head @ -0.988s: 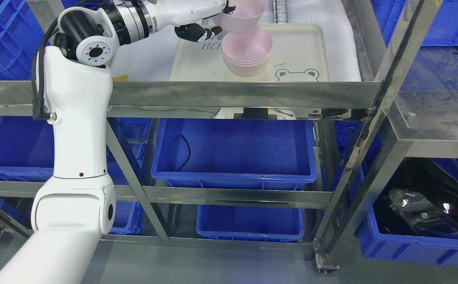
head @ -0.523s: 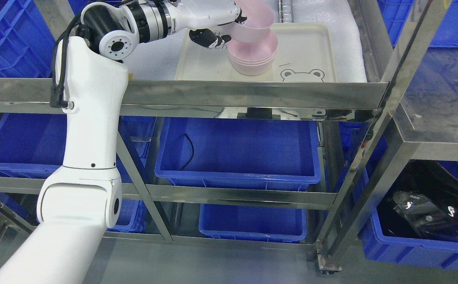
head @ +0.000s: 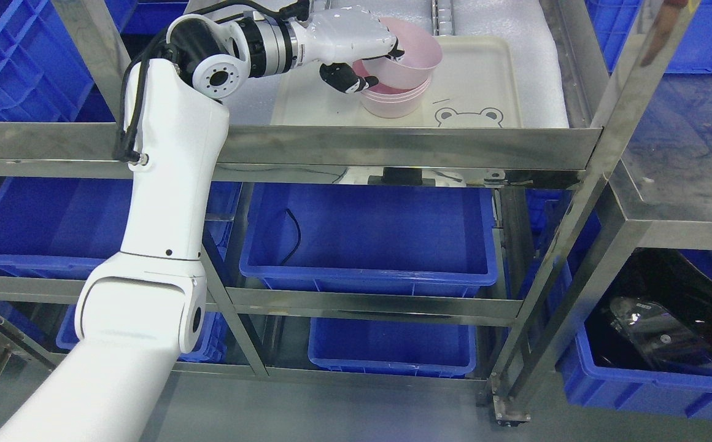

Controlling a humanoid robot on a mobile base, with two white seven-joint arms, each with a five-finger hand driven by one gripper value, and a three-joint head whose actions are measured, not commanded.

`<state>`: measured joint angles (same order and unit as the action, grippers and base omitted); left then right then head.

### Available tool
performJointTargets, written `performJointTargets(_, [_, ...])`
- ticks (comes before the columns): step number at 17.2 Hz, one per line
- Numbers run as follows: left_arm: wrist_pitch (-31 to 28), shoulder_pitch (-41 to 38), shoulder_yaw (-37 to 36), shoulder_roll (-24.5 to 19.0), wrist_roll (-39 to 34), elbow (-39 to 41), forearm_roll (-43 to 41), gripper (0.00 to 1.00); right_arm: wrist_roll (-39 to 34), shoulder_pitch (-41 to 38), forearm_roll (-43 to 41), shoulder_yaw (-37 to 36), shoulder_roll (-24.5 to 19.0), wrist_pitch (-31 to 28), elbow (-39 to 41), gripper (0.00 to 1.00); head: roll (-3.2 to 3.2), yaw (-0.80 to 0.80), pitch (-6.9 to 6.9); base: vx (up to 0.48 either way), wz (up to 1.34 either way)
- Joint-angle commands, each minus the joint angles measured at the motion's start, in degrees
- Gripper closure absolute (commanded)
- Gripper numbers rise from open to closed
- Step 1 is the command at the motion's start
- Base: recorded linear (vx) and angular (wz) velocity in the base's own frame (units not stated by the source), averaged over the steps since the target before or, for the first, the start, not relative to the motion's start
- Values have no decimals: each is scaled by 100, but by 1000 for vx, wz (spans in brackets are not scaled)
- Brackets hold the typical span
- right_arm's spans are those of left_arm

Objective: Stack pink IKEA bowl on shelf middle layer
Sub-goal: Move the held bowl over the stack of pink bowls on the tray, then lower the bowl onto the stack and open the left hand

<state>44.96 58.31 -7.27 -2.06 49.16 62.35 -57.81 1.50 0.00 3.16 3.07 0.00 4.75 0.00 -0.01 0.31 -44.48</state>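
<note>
My left hand reaches over the steel shelf from the left and is shut on the rim of a pink bowl. That bowl hangs tilted, its base just inside the top of a stack of pink bowls. The stack stands on a cream tray with a bear drawing, lying on the shelf's white foam liner. The dark thumb presses the bowl's outer wall at the left. The right arm does not show.
A steel front rail borders the shelf. Slanted steel posts rise at the right and left. Blue bins fill the lower layers and both sides. A black bag lies in a bin at the lower right.
The left hand has carried the bowl rightward and down, from above the stack to resting tilted into its top. The camera has also shifted slightly.
</note>
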Motion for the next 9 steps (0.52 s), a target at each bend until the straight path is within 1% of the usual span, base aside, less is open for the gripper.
performJointTargets(1, [4,22,-100,106,-3,-505,-126,96,-1,-132,1,0,100,0,100,0,0,0,0,0,0])
performJointTargets(2, [4,14,-99,106,-3,-505,-126,93,-1,-132,1,0,100,0,100,0,0,0,0,0,0])
performJointTargets(3, [4,5,-82,106,-3,-496,-126,85,-1,-132,1,0,100,0,100,0,0,0,0,0,0])
performJointTargets(4, [4,5,-21,106,-3,-461,-126,58,-1,-132,1,0,100,0,100,0,0,0,0,0,0])
performJointTargets(5, [4,14,49,106,-3,-435,-117,39,-1,-132,1,0,100,0,100,0,0,0,0,0,0])
performJointTargets(7, [4,31,207,106,-3,-312,-108,25,-1,-132,1,-8,100,0,100,0,0,0,0,0,0])
performJointTargets(9, [4,136,479,106,5,-207,-73,16,-1,-132,1,-8,100,0,100,0,0,0,0,0,0])
